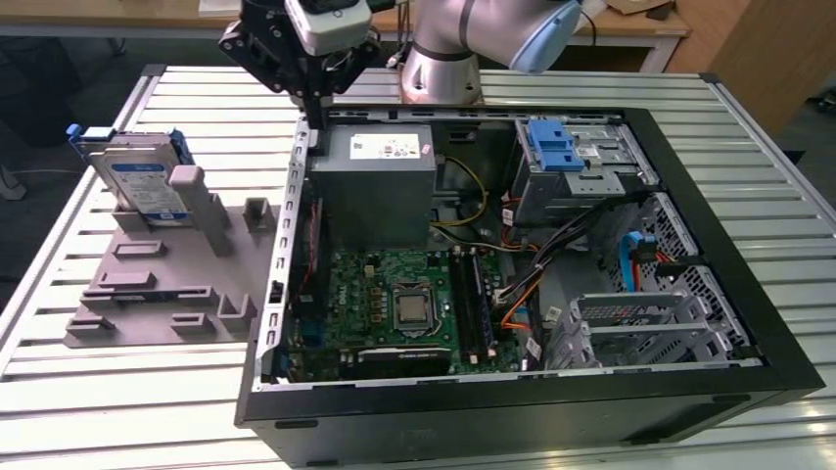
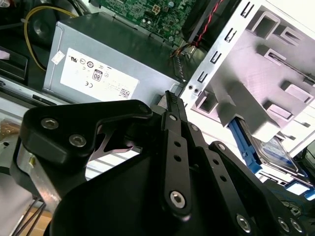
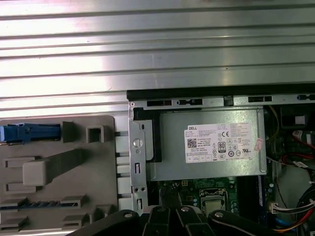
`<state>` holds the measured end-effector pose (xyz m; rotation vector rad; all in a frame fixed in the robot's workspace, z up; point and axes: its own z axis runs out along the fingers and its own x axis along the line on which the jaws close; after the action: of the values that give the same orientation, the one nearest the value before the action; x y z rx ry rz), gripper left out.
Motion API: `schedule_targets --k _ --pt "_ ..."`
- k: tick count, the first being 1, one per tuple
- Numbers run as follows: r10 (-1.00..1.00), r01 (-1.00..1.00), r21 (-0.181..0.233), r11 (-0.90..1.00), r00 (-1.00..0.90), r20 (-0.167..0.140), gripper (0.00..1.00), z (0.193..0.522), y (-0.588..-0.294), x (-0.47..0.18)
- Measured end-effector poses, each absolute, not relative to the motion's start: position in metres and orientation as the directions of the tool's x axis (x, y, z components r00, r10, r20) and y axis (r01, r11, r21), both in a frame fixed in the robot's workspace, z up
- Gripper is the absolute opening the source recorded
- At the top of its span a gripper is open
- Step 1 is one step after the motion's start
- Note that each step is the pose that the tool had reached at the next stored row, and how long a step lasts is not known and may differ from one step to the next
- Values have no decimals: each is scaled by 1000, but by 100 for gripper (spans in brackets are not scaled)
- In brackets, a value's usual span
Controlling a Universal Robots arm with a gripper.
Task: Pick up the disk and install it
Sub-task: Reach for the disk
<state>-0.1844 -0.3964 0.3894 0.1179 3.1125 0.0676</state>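
Hovering over the edge of the open computer case (image 1: 523,421), next to the grey power supply box (image 1: 379,174), the gripper (image 1: 313,113) has its fingers pinched together, holding nothing. The disk (image 1: 137,178) stands on edge in the grey holder (image 1: 157,294), well apart towards the exterior view's left.

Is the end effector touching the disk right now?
Apart. In the exterior view the end effector hangs at the edge of the computer case; the disk stands in the grey holder, well aside.
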Motion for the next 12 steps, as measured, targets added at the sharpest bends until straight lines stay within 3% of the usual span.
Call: schedule_targets --k 12 --pt "76 75 44 996 -997 -24 11 388 -396 -187"
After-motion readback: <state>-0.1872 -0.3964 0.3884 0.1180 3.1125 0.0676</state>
